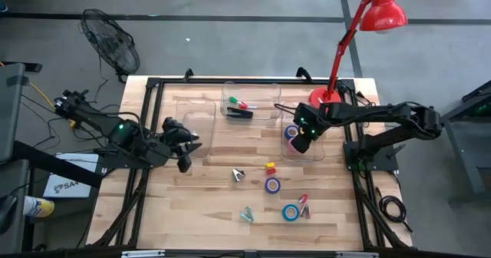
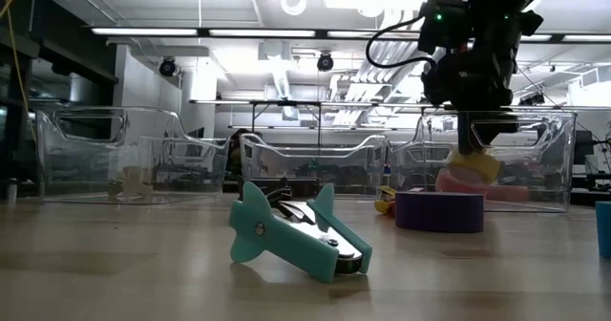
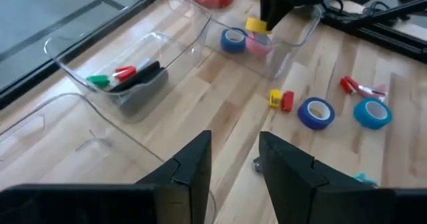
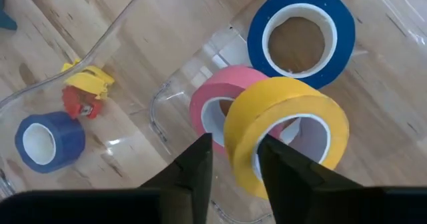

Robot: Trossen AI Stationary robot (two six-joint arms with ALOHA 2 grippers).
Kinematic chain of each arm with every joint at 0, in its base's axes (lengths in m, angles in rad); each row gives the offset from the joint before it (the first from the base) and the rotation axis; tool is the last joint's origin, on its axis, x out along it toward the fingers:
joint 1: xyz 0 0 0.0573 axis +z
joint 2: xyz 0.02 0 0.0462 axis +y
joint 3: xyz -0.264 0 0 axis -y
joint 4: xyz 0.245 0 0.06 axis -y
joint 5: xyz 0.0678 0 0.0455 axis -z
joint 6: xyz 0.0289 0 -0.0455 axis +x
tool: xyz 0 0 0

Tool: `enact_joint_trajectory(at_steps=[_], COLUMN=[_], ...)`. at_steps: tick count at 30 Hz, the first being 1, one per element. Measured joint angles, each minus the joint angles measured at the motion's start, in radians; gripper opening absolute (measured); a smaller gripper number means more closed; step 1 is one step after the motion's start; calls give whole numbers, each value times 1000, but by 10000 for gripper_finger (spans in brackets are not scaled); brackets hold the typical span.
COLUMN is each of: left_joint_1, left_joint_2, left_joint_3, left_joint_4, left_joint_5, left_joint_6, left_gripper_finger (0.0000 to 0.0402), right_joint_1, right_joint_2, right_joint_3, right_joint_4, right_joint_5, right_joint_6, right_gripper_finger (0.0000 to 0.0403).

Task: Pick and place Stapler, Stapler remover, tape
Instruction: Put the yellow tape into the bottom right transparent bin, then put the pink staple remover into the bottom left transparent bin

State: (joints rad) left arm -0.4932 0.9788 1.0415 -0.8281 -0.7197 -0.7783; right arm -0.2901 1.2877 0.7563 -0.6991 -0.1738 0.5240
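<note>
The black stapler (image 1: 239, 114) lies in the middle clear bin (image 1: 253, 95). In the right bin (image 1: 311, 157) are a blue tape roll (image 4: 301, 41) and a pink one (image 4: 213, 101). A yellow roll (image 4: 287, 127) leans tilted on the pink one. My right gripper (image 4: 235, 164) stands open above that bin, pointing steeply down, one finger outside the yellow roll's wall and one in its hole. Purple (image 1: 272, 184) and teal-blue (image 1: 290, 212) rolls and a teal staple remover (image 2: 296, 235) lie on the table. My left gripper (image 3: 235, 164) hovers open and empty by the left bin (image 1: 192, 108). My right gripper straddles the near wall (image 4: 241, 151) of the yellow roll from above. I cannot tell whether either finger touches it. The roll sits tilted, its lower side on the pink roll.
More small staple removers lie on the wood: a yellow-and-red one (image 1: 270, 167), a red one (image 1: 304, 204) and a pale one (image 1: 238, 175). A red desk lamp (image 1: 368, 28) stands at the far right corner. A fan (image 1: 111, 43) sits on the floor at the far left.
</note>
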Motion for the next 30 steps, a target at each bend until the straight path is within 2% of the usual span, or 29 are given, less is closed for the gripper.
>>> enact_joint_trajectory(at_steps=[8, 19, 25, 30], left_joint_1=[2, 2, 2, 2], left_joint_2=[0, 0, 0, 0], left_joint_3=[0, 0, 0, 0], left_joint_4=[24, 23, 20, 18], left_joint_5=[15, 15, 40, 56], left_joint_6=[45, 48, 48, 68], left_gripper_finger=[122, 122, 122, 122], right_joint_1=[0, 0, 16, 116], right_joint_2=[0, 0, 0, -2], right_joint_3=[10, 156, 295, 412], right_joint_4=[-53, -217, -417, -624], right_joint_5=[2, 74, 62, 60], right_joint_6=[0, -1, 86, 239], right_gripper_finger=[170, 174, 173, 172])
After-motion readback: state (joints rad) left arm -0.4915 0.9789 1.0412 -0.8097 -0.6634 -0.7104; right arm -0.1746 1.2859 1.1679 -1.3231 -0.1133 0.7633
